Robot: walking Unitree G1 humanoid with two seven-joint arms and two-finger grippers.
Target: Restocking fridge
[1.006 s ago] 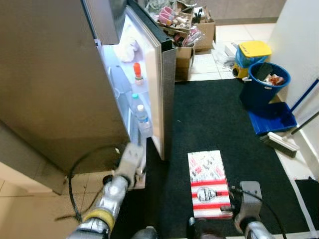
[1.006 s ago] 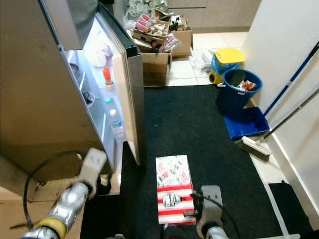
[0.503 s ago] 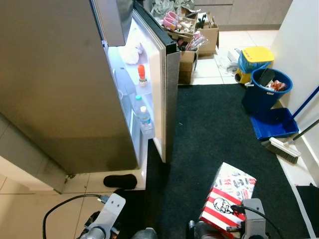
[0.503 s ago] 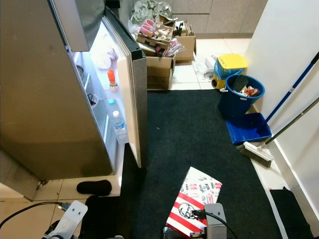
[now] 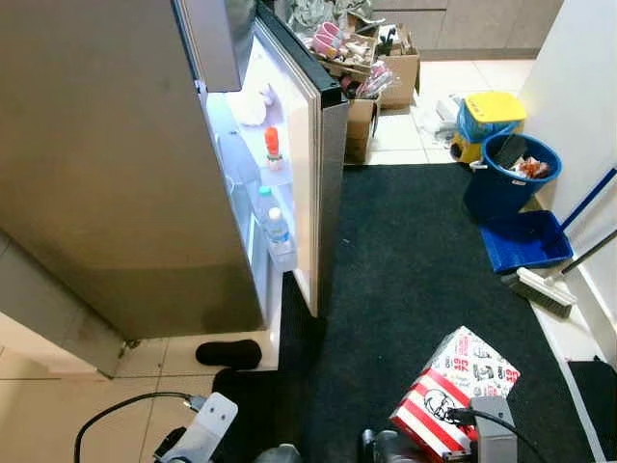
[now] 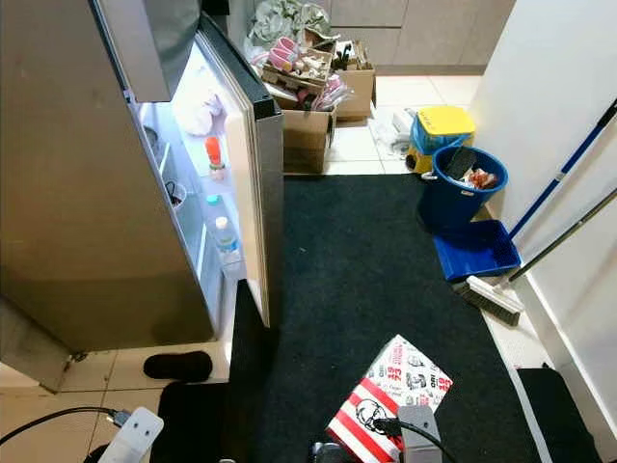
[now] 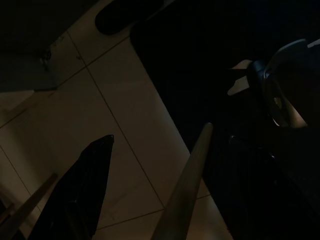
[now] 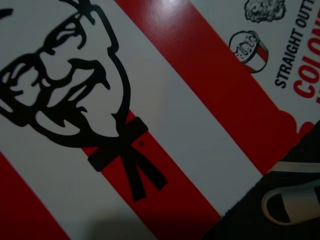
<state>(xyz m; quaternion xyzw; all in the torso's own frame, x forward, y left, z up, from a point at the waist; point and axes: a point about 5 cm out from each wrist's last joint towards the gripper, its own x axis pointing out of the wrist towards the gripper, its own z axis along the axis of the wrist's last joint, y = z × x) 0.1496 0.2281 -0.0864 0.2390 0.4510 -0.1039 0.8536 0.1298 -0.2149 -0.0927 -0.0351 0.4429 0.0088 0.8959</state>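
Lowered since a second ago, the left arm no longer reaches toward the fridge: its pale wrist housing now sits at the bottom edge of the head view, and the left wrist view looks down at tiled floor with the left gripper hanging idle, its two fingers spread well apart. Meanwhile the flat red-and-white striped cardboard fast-food box has swung from lying straight ahead to tilting off toward the right, and the whole view has shifted a little, so the robot itself has moved. The right gripper's fingers are hidden under the box, so I cannot tell how they stand, though the box appears to be carried on that arm; the right wrist view looks at its printed lid from very close. The box hangs low over the black floor mat, well apart from the open stainless-steel fridge. My reading is that the door-opening step is done and the box has yet to be brought to the shelves.

Counted: one box; three bottles on the lit door racks, one orange-capped bottle above two clear water bottles; one blue bucket; one blue dustpan; one black slipper
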